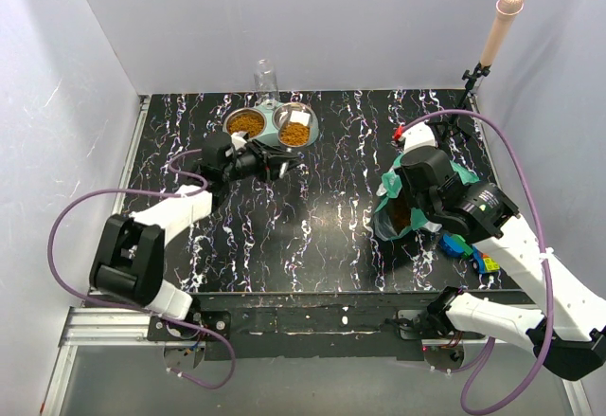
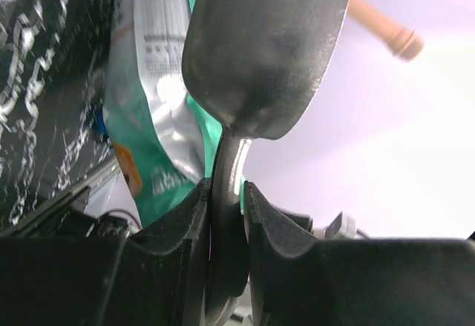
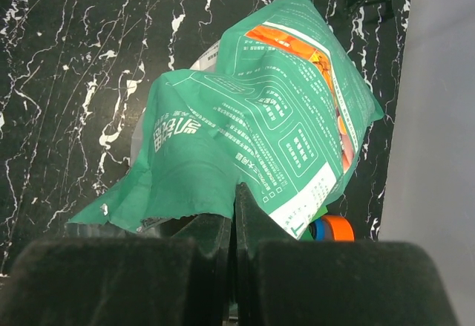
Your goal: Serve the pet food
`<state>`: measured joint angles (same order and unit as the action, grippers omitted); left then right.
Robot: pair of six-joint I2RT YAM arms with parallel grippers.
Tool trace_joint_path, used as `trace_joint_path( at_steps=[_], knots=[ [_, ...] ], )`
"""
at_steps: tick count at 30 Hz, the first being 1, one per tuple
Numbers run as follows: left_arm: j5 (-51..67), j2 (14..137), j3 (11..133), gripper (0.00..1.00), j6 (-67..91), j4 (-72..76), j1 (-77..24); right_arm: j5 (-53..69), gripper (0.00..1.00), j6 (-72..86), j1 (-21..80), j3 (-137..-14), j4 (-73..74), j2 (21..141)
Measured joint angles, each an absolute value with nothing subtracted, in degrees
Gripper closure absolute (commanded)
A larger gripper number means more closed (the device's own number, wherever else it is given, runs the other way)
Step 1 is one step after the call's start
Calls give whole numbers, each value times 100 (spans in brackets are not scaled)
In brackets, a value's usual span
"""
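Observation:
The pet food fills both cups (image 1: 245, 122) (image 1: 295, 133) of the mint-green double bowl (image 1: 271, 113) at the back. More kibble (image 1: 400, 215) shows in the open mouth of the teal bag (image 1: 390, 189), which lies on the right. My left gripper (image 1: 273, 162) is just in front of the bowl and is shut on the handle of the grey scoop (image 2: 267, 51). The side of the scoop facing the camera shows no kibble. In the left wrist view the gripper (image 2: 226, 188) clamps the handle. My right gripper (image 3: 234, 196) is shut on the torn edge of the bag (image 3: 252, 118).
A clear glass (image 1: 265, 79) stands behind the bowl. A wooden-handled microphone (image 1: 500, 24) on a stand is at the back right. Coloured toy blocks (image 1: 466, 245) lie beside the bag, and an orange and blue piece (image 3: 332, 228) shows under it. White walls enclose the black marbled table (image 1: 322, 236).

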<state>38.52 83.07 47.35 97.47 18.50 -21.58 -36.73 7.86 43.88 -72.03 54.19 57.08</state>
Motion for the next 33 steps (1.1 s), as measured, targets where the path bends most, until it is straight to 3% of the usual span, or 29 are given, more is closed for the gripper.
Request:
trace_joint_path(
  at_steps=[7, 20, 27, 33],
  knots=[
    [4272, 9603, 5378, 100, 9848, 2069, -1406, -3511, 99, 864, 4383, -7253, 5500, 5708],
    [4405, 11102, 6438, 100, 10403, 2075, -1275, -3422, 99, 882, 4383, -7253, 5507, 5710],
    [4139, 11255, 6934, 100, 10980, 1396, -1275, -3376, 99, 878, 4383, -7253, 5498, 5710],
    [4053, 11585, 8044, 100, 11209, 307, -1286, -3288, 99, 884, 4362, -7251, 5494, 5710]
  ],
)
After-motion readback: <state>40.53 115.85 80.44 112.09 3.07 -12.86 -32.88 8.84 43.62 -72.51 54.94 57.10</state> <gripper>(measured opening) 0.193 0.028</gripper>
